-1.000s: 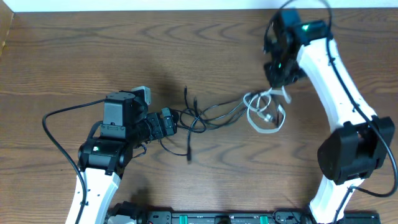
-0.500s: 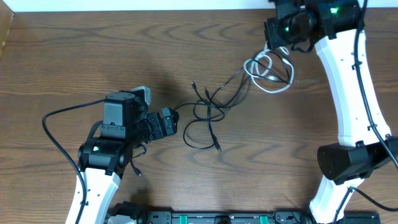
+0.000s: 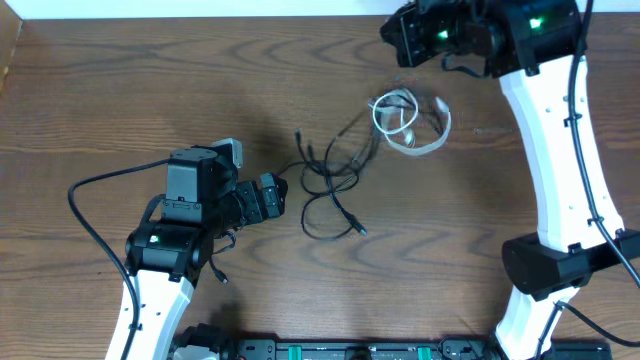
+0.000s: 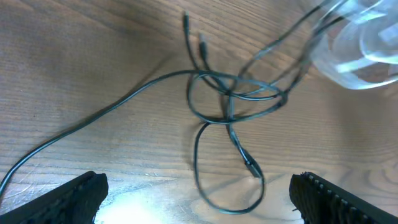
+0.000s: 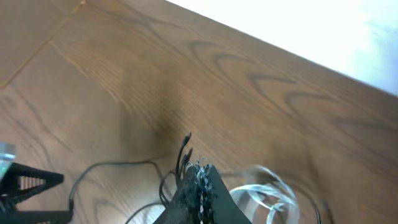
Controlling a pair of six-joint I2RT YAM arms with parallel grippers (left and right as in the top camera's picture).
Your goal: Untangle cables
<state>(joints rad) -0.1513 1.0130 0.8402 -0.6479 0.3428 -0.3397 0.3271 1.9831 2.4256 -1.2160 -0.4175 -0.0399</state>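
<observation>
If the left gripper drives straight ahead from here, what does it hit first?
Likely the black cable loop just ahead of the left gripper, between its open fingers; the knot lies beyond. How high the gripper sits is unclear.

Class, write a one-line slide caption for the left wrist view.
Open left tool facing looped black cables lying on the wooden table; blurred white cable at upper right.

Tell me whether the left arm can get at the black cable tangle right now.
Probably yes: left gripper stands open, and the black cables lie just ahead on the table with nothing between.
</observation>
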